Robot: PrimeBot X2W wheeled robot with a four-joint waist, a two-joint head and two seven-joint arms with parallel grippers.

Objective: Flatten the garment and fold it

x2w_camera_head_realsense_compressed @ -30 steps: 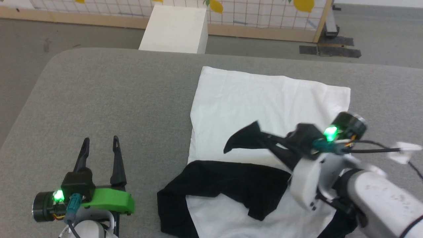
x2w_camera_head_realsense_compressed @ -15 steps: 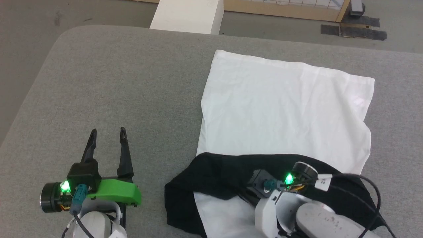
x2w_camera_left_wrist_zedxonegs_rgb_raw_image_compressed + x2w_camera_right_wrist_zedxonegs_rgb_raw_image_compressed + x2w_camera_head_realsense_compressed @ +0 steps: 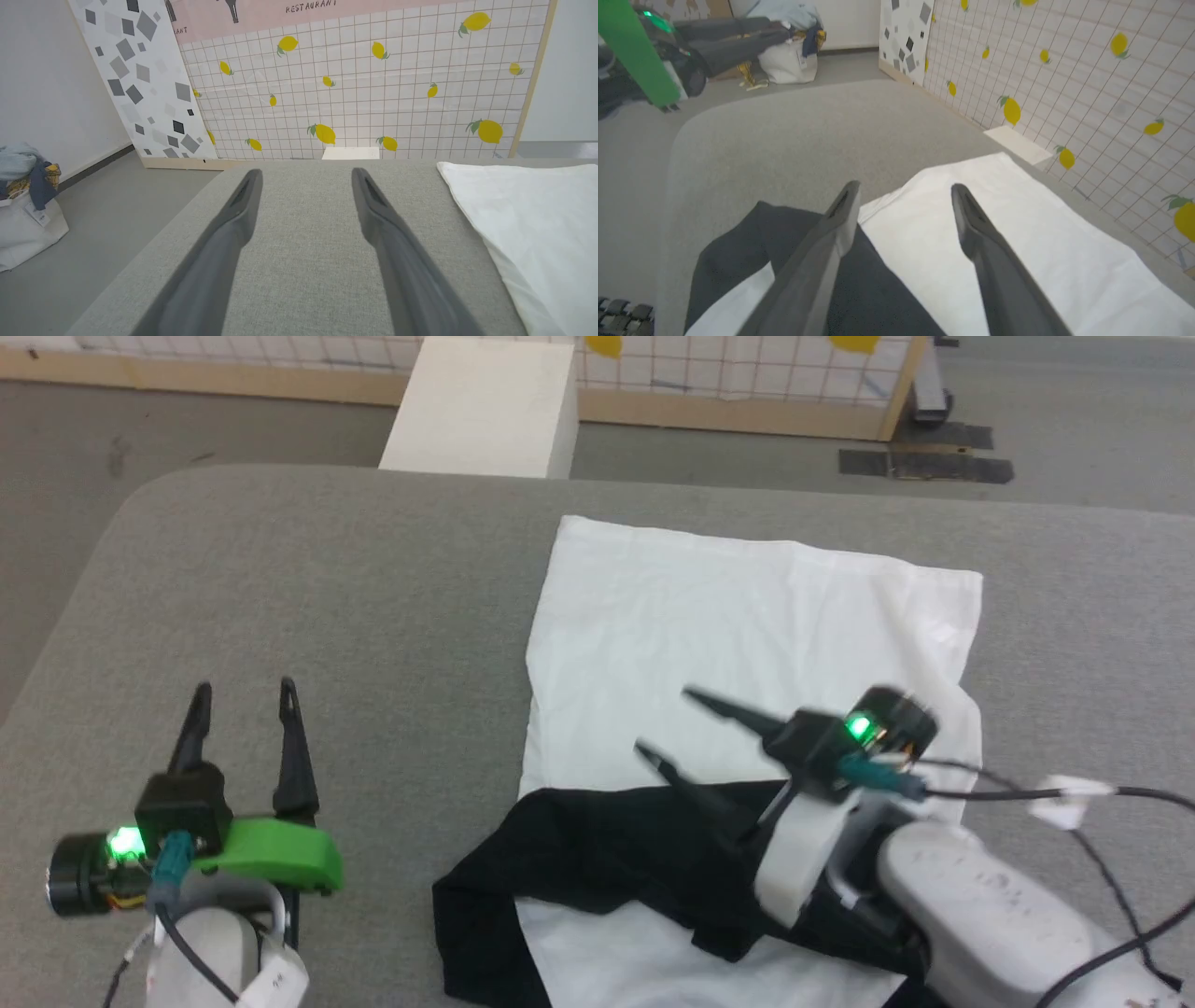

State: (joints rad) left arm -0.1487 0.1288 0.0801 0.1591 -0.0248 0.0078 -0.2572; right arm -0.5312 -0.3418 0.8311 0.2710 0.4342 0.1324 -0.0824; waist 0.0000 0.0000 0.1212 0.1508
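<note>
Grey tabletop [image 3: 327, 597], garment [image 3: 747, 625] on it, left fingers [image 3: 294, 756] spread, right fingers [image 3: 728, 709] spread above garment, lemon-print wall [image 3: 373, 93], white box [image 3: 485, 411] beyond.

Black-sleeved white garment [image 3: 747, 625], seemingly half-folded

A white box [image 3: 481, 411] stands beyond the grey table [image 3: 327, 597], before a lemon-print panel [image 3: 397, 84].
</note>
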